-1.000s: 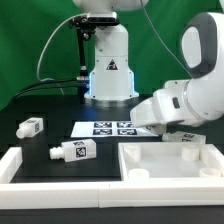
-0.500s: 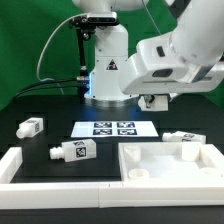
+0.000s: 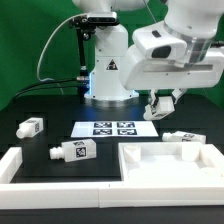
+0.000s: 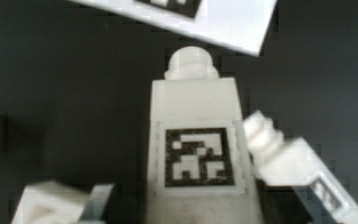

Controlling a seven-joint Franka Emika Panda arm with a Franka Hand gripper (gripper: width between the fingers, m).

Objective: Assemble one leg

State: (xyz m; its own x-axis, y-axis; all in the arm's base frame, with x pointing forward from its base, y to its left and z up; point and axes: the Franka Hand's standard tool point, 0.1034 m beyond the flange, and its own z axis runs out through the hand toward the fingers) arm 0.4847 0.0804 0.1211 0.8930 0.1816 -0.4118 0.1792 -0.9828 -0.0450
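My gripper point(image 3: 160, 104) hangs raised above the table, right of the marker board point(image 3: 116, 128), shut on a white leg point(image 3: 157, 108). In the wrist view that leg point(image 4: 197, 120) fills the middle, tag facing the camera, with my gripper point(image 4: 197, 208) closed round its near end. A second leg point(image 3: 185, 138) lies below and to the exterior view's right; it also shows in the wrist view point(image 4: 282, 152). Two more legs point(image 3: 30, 126) point(image 3: 72, 151) lie on the left. The white tray-like tabletop point(image 3: 135, 160) lies at the front right.
The robot base point(image 3: 108, 72) stands behind the marker board, whose corner shows in the wrist view point(image 4: 229, 20). A white L-shaped border point(image 3: 18, 166) runs along the table's front and left. Cables hang at the back left.
My gripper has risen from low over the table near the right-hand legs and swung upright, lifting one leg with it. The other legs and the tabletop have not moved.
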